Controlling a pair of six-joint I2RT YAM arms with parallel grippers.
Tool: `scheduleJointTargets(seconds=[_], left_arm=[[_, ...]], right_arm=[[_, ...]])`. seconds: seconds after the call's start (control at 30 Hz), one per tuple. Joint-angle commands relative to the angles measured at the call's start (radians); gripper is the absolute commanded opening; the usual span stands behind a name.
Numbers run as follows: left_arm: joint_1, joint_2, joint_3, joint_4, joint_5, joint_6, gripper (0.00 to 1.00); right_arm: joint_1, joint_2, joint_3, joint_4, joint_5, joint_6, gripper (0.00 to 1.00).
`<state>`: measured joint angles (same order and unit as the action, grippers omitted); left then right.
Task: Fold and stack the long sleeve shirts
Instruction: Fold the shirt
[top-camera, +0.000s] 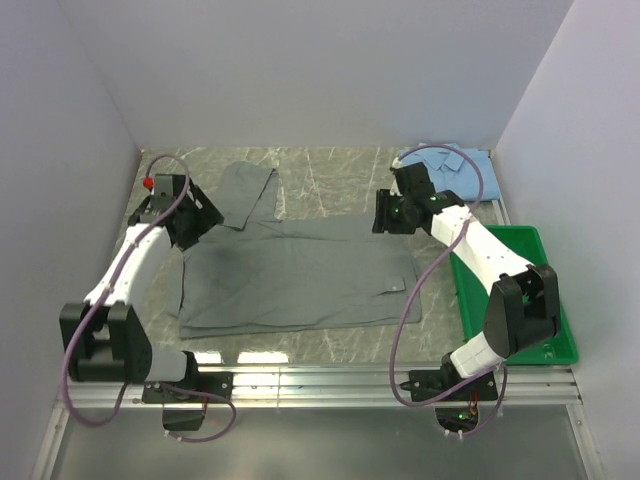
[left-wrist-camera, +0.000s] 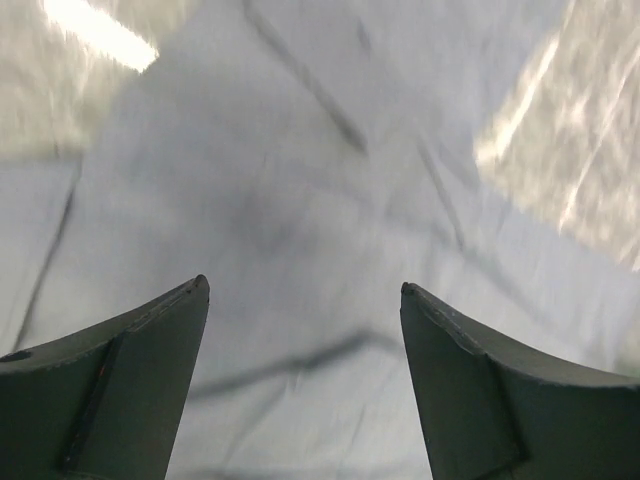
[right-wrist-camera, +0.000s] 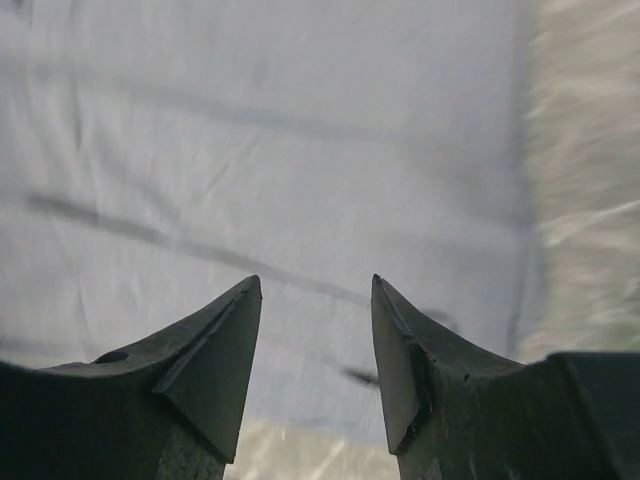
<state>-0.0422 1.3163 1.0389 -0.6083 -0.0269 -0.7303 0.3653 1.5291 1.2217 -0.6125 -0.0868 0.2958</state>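
The grey shirt lies spread flat in the middle of the table, one sleeve sticking out at the back left. The light blue shirt lies folded at the back right corner. My left gripper hovers over the grey shirt's back left corner, jaws open and empty; grey cloth fills its wrist view. My right gripper hovers over the shirt's back right corner, jaws open and empty, above grey cloth near its edge.
A green plastic tray stands at the right, partly under my right arm. Grey walls close the table at the left, back and right. Marbled table surface shows behind the shirt and along the front edge.
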Motion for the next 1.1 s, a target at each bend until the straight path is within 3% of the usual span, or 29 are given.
scheduleJointTargets(seconds=[0.0,0.27,0.47,0.83,1.03,1.07], left_arm=[[0.037,0.121,0.088,0.114,-0.022,0.036,0.83],[0.073,0.452,0.282,0.174,0.033,-0.05,0.8],[0.07,0.601,0.375,0.171,0.054,-0.118,0.79],[0.064,0.689,0.415,0.128,0.03,-0.152,0.77],[0.064,0.713,0.444,0.137,0.03,-0.139,0.66],[0.064,0.716,0.447,0.146,0.028,-0.139,0.61]], right_arm=[[-0.019,-0.006,0.019,0.065,0.038,0.039,0.56],[-0.026,-0.04,-0.086,0.195,-0.002,0.081,0.56],[-0.028,-0.061,-0.143,0.24,-0.03,0.103,0.56],[-0.032,0.014,-0.107,0.211,-0.039,0.095,0.55],[-0.043,0.051,-0.08,0.209,-0.056,0.095,0.55],[-0.043,0.055,-0.077,0.209,-0.06,0.095,0.55]])
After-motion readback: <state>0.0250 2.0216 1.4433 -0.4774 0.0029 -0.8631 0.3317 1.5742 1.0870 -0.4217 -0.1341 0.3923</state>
